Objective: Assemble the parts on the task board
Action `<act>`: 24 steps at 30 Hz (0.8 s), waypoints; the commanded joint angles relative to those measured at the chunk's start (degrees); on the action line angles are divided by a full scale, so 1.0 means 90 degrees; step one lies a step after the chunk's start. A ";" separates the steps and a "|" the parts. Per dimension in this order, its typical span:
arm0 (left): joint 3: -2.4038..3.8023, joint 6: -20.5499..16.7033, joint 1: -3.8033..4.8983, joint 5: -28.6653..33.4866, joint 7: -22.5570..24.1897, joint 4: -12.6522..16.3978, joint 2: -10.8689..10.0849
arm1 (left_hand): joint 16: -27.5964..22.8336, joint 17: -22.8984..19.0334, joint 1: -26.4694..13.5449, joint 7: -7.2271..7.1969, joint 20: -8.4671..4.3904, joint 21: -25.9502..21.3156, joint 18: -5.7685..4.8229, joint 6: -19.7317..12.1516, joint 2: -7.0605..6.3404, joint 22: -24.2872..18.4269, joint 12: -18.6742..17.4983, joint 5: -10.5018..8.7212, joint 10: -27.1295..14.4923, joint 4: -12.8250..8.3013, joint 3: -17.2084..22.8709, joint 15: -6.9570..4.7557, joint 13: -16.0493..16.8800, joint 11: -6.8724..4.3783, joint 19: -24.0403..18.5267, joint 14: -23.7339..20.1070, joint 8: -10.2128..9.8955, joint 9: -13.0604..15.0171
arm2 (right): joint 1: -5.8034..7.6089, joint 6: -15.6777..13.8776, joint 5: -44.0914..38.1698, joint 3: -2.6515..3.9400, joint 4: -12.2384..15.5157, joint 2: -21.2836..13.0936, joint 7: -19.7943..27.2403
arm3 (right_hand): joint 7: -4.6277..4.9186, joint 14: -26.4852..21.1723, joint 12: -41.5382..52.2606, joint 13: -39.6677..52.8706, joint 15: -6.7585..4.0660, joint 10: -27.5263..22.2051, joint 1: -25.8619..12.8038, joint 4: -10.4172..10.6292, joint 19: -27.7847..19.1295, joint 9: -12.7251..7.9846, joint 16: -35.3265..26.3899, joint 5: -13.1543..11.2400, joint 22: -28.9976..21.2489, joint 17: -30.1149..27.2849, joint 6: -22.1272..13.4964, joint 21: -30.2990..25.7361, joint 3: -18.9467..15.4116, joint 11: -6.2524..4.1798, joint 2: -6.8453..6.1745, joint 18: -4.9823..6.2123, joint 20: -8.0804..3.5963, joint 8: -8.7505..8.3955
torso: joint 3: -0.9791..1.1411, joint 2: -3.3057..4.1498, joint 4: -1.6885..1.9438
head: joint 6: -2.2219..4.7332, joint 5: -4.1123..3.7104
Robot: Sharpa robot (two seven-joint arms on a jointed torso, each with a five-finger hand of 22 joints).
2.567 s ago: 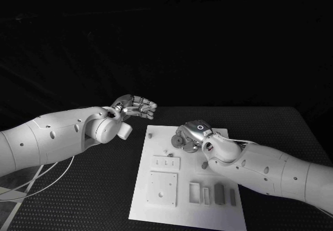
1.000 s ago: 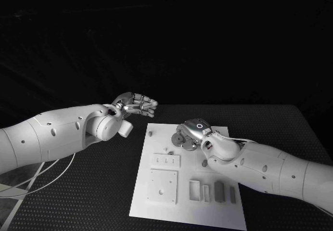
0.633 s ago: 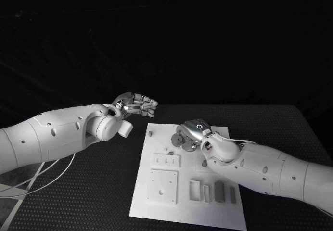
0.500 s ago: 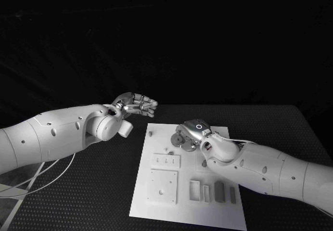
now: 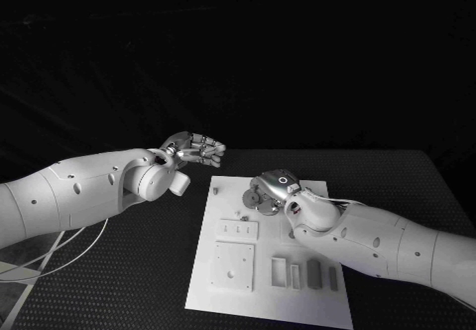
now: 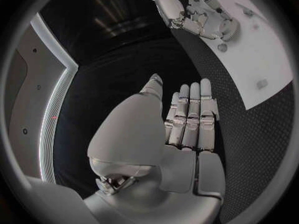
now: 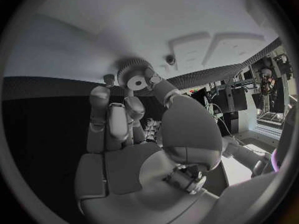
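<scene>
The white task board [image 5: 316, 308] lies in the middle of the black table. Over its far end my right hand [image 5: 269, 192] pinches a grey toothed gear [image 5: 252, 200] between thumb and fingertips, low against the board. The right wrist view shows that gear [image 7: 134, 77] flat against the board [image 7: 124, 30], beside a small peg [image 7: 170, 59]. My left hand [image 5: 195, 149] hovers off the board's far left corner, fingers half curled and holding nothing. In the left wrist view the left hand [image 6: 187, 122] is empty, and the right hand [image 6: 190, 12] holds the gear [image 6: 229, 31] over the board [image 6: 268, 59].
Nearer to me the board carries a square plate [image 5: 234, 269], a small plate with slots [image 5: 238, 230] and several upright rectangular blocks [image 5: 314, 275]. A small peg [image 5: 215, 191] stands near the board's far left corner. Bare black table surrounds the board.
My right hand has edged slightly to the left over the board's far end with the gear. The left hand has stayed where it was.
</scene>
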 commanded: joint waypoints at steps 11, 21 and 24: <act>0.0004 0.0103 0.0004 -0.0027 0.0044 -0.0018 0.0025 | -0.0029 0.0009 -0.0010 0.0116 0.0047 -0.0032 0.0091 -0.0037 0.0006 0.0009 -0.0025 -0.0039 0.0022 0.0002 -0.0054 0.0034 0.0011 0.0027 -0.0010 0.0017 -0.0025 0.0008 | 0.0025 -0.0083 -0.0161 0.0021 0.0005 0.0062 -0.0154 | -0.0002 -0.0005 -0.0013 -0.0002 -0.0047 0.0006 -0.0044 0.0015 -0.0007 0.0093 0.0017 0.0043 0.0087 0.0003 0.0208 -0.0003 0.0003 -0.0027 -0.0040 0.0349 -0.0012 0.0041 | -0.0002 -0.0002 0.0002 | -0.0006 0.0009; 0.0004 0.0104 0.0004 -0.0027 0.0042 -0.0026 0.0031 | -0.0032 0.0012 -0.0010 0.0116 0.0048 -0.0034 0.0090 -0.0038 0.0005 0.0010 -0.0027 -0.0039 0.0021 0.0002 -0.0054 0.0035 0.0012 0.0028 -0.0011 0.0017 -0.0025 0.0009 | 0.0046 -0.0071 -0.0196 0.0025 -0.0056 0.0102 -0.0146 | -0.0003 -0.0006 -0.0018 -0.0005 -0.0048 0.0006 -0.0039 0.0017 -0.0005 0.0095 0.0016 0.0043 0.0086 0.0001 0.0209 -0.0003 0.0011 -0.0028 -0.0045 0.0349 -0.0014 0.0040 | -0.0002 -0.0001 0.0000 | -0.0006 0.0016; 0.0004 0.0112 0.0004 -0.0027 0.0040 -0.0026 0.0034 | -0.0033 0.0013 -0.0010 0.0116 0.0048 -0.0034 0.0090 -0.0039 0.0005 0.0010 -0.0028 -0.0039 0.0021 0.0002 -0.0055 0.0035 0.0012 0.0028 -0.0011 0.0017 -0.0026 0.0009 | 0.0049 -0.0069 -0.0201 0.0025 -0.0057 0.0118 -0.0156 | -0.0003 -0.0004 -0.0020 -0.0006 -0.0049 0.0006 -0.0037 0.0017 -0.0004 0.0096 0.0018 0.0043 0.0086 0.0005 0.0210 -0.0003 0.0013 -0.0029 -0.0047 0.0349 -0.0015 0.0040 | -0.0001 -0.0001 -0.0003 | -0.0008 0.0019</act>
